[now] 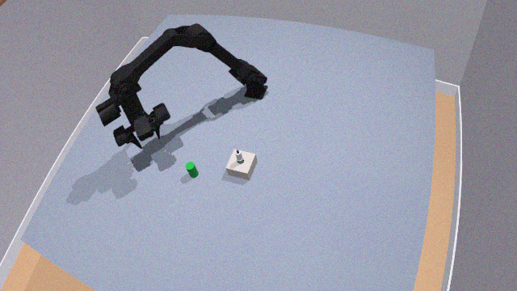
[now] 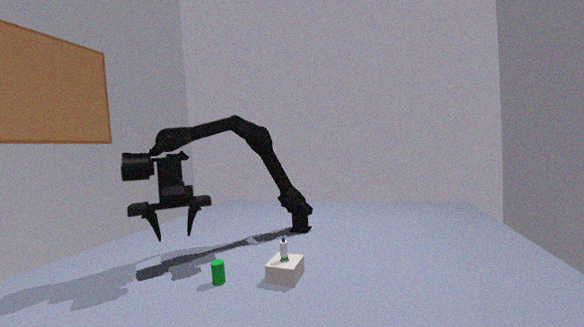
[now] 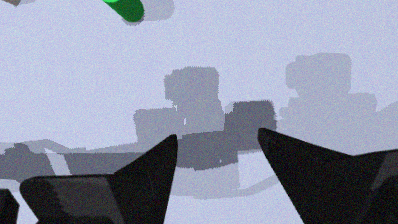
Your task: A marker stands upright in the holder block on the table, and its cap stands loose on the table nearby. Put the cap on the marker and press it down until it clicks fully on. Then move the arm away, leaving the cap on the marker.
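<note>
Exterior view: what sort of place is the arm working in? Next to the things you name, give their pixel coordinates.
Probably a plain, sparsely furnished room or test area: bare grey walls (image 2: 346,96), a broad blue-grey tabletop (image 1: 323,182) (image 2: 392,269) (image 3: 75,90), and an orange-brown panel (image 2: 41,85) at one side.

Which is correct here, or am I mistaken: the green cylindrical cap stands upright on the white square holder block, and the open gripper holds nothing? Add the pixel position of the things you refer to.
The cap's place is wrong: the exterior view shows the green cylindrical cap (image 1: 192,170) (image 2: 218,273) (image 3: 131,11) standing upright on the table (image 1: 323,182) (image 2: 391,289) (image 3: 60,65), beside the white square holder block (image 1: 242,162) (image 2: 281,276). The rest is right.

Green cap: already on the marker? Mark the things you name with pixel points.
No, the green cap (image 1: 192,170) (image 2: 218,273) (image 3: 131,10) stands on the table beside the holder block (image 1: 241,166) (image 2: 278,274), and the marker (image 1: 239,157) (image 2: 283,249) stands uncapped in that block.
</note>
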### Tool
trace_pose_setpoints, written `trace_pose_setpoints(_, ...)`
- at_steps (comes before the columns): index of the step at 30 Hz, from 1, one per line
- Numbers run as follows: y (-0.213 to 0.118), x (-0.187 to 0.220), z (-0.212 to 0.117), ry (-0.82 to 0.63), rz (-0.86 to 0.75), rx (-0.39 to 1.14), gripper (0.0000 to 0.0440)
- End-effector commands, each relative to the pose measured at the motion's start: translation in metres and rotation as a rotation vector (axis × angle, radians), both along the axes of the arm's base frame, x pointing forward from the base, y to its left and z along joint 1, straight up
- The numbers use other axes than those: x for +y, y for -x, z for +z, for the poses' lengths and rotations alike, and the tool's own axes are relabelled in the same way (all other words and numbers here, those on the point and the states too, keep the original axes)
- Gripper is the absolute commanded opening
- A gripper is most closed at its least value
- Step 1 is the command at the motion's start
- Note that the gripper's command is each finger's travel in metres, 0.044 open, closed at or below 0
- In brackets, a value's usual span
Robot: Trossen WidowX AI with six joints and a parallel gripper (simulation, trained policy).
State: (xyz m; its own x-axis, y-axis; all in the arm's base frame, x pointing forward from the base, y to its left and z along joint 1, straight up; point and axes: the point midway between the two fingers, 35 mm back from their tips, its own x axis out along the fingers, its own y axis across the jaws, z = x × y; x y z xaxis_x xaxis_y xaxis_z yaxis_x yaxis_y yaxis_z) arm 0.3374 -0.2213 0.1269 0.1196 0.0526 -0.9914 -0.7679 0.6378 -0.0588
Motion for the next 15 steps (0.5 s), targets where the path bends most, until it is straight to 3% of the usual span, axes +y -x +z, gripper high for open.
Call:
trace_pose_setpoints(1,-0.006,0.005,-0.004,0.002,0.001,0.021,0.031)
trace_pose_setpoints(15,-0.02,0.032,-0.009,0.01,0.023,0.076,0.0308)
